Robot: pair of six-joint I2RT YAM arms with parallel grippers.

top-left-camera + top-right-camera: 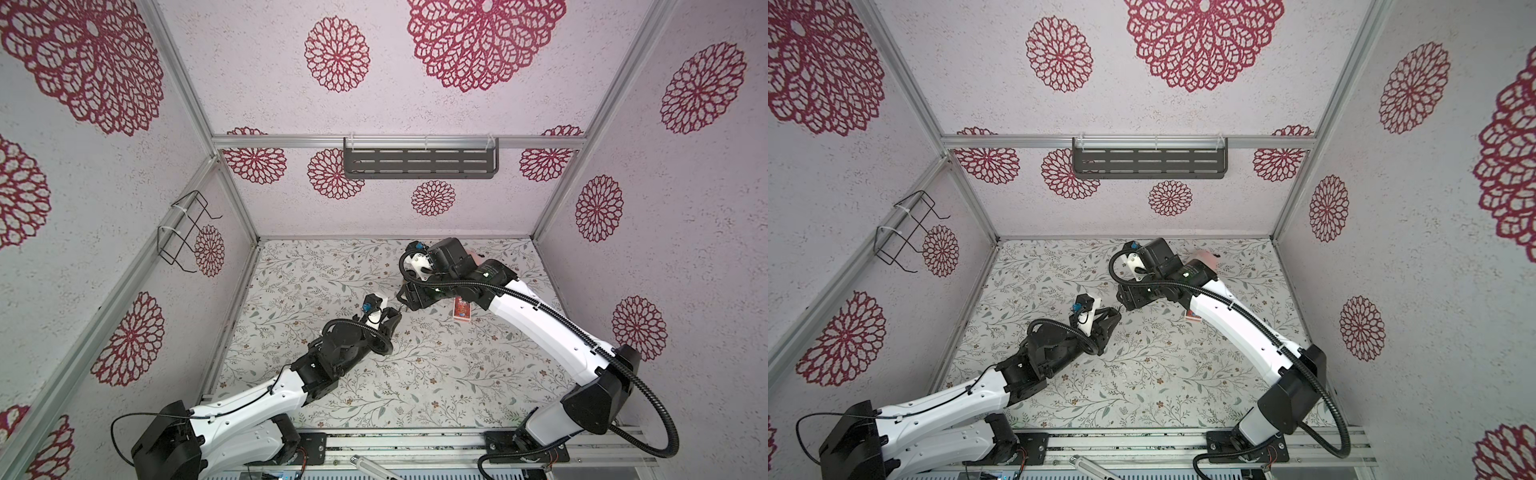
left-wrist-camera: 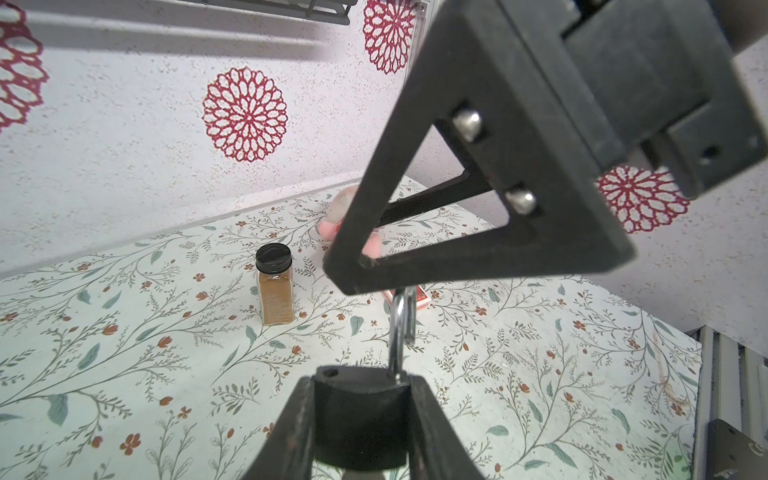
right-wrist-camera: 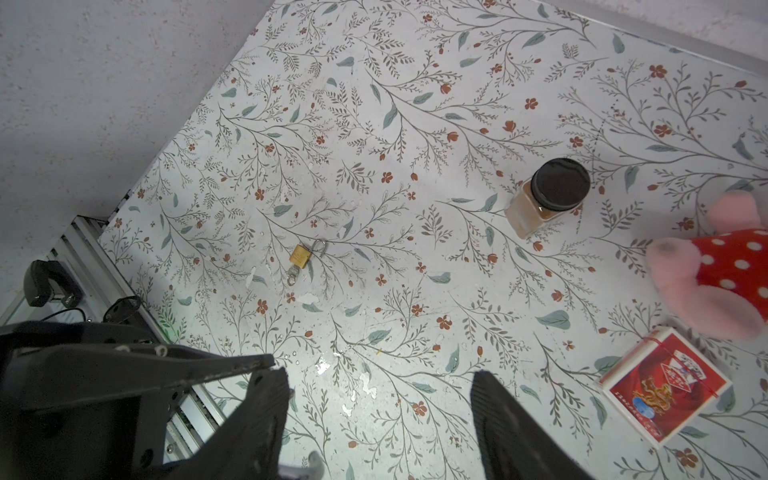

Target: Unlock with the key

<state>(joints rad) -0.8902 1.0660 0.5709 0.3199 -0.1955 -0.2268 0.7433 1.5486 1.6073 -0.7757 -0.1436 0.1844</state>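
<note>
My left gripper (image 2: pixel 361 380) is shut on a black padlock (image 2: pixel 359 415), held above the table in mid-scene. Its silver shackle (image 2: pixel 401 328) stands up with one leg out, leaving an empty hole in the body. The padlock's underside is hidden, and I see no key on it. My right gripper (image 3: pixel 380 376) is open with nothing between its fingers. One of its fingers (image 2: pixel 478 166) is right at the shackle's top. In both top views the two grippers (image 1: pixel 392 316) (image 1: pixel 1121 301) meet tip to tip. A small brass padlock (image 3: pixel 300 256) lies on the table, shackle open, with a small metal key or ring at its base.
A spice jar (image 3: pixel 544 195) with a black lid stands behind the grippers. A pink plush toy (image 3: pixel 715 266) in red and a red card box (image 1: pixel 462 309) lie under my right arm. A dark shelf (image 1: pixel 419 162) hangs on the back wall and a wire basket (image 1: pixel 187 232) on the left wall.
</note>
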